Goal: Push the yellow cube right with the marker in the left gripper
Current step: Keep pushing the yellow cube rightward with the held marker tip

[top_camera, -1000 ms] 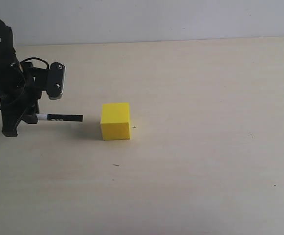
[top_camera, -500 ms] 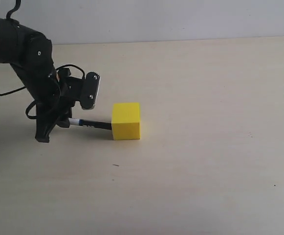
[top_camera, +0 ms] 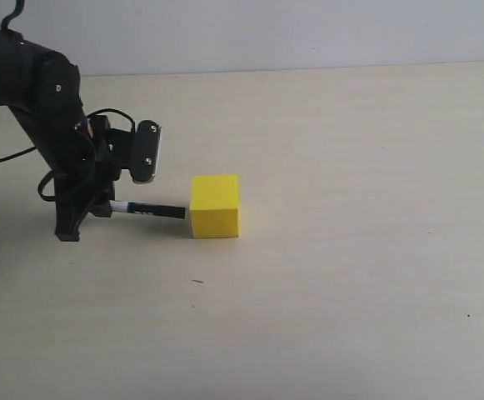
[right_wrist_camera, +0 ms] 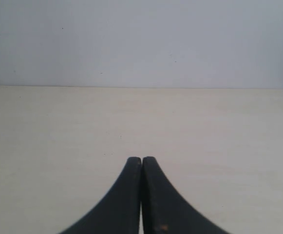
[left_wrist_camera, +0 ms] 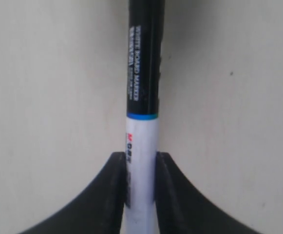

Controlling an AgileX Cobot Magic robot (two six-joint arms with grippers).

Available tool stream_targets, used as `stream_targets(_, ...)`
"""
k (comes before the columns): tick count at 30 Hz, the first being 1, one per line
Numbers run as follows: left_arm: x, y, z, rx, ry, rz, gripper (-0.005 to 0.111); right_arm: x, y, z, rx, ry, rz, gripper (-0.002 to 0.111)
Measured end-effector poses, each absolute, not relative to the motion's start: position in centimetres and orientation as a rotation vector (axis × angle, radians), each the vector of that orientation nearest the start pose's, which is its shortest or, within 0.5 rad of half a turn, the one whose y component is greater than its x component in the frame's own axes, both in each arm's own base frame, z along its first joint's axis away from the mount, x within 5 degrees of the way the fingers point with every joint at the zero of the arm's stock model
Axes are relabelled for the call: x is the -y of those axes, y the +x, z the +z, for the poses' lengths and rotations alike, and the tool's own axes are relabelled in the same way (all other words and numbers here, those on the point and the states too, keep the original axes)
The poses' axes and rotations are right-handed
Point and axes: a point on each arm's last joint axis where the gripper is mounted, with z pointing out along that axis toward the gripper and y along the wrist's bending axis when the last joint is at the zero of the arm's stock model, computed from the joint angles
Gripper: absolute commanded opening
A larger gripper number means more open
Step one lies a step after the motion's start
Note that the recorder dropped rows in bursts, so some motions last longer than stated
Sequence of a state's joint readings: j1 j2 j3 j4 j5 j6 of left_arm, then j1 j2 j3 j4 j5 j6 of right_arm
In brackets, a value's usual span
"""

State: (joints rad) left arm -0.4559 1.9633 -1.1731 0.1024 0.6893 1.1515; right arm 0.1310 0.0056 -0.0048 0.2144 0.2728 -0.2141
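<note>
Exterior view. Low at the left of the table point(top_camera: 350, 275), the left gripper point(top_camera: 100, 208), clenched on the white end of the marker point(top_camera: 152, 210). Roughly level, that marker, black end pointing right at the yellow cube point(top_camera: 215, 206). Flat on the table and left of the middle, the yellow cube, square-on to the marker. Tip level with the lower half of the cube's left face and just beside it; a small gap apart, not touching. Nothing else near the cube, bare tabletop to its right.

Left wrist view. On either side of the white barrel, the fingers point(left_wrist_camera: 113, 192) of the left gripper point(left_wrist_camera: 141, 163), grasping the marker point(left_wrist_camera: 142, 73) in line with themselves. Just beyond the fingertips a blue band point(left_wrist_camera: 142, 116), then the black length with white print, running out of frame. No yellow cube in this view; only bare table beneath the marker.

Right wrist view. Pressed together on nothing, the right gripper point(right_wrist_camera: 141, 163), fingertips meeting, above bare table point(right_wrist_camera: 204, 126) with a pale wall point(right_wrist_camera: 141, 44) behind. No part in the push, by the look of it.

Judged step: the push itself, tip very nearly at the cube's face. Next move, as a guess: travel straight right with the marker level and low. Aim the tip near the middle of the face, to stop the cube twisting aside. Grip tight enough to prevent the marker sliding back through the fingers.
</note>
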Motion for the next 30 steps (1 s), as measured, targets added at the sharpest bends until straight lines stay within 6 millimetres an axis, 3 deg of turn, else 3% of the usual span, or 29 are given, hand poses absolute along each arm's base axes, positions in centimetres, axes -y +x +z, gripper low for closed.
stream_targets(4, 17.7, 32.4, 13.2, 2.135, -2.535, -0.222, 0.000, -1.2, 5.4, 19.0, -1.745, -0.163, 0.140, 0.000)
stream_targets(8, 18.2, 32.2, 13.2, 2.125, -2.554, -0.222, 0.000, -1.2, 5.4, 19.0, -1.745, -0.163, 0.140, 0.000)
stream_targets(19, 14.3, 33.7, 13.2, 2.244, -2.383, -0.222, 0.000, -1.2, 5.4, 19.0, -1.745, -0.163, 0.140, 0.000)
stream_targets(30, 14.0, 33.9, 13.2, 2.253, -2.373, -0.225, 0.000, -1.2, 5.4, 19.0, -1.745, -0.163, 0.140, 0.000)
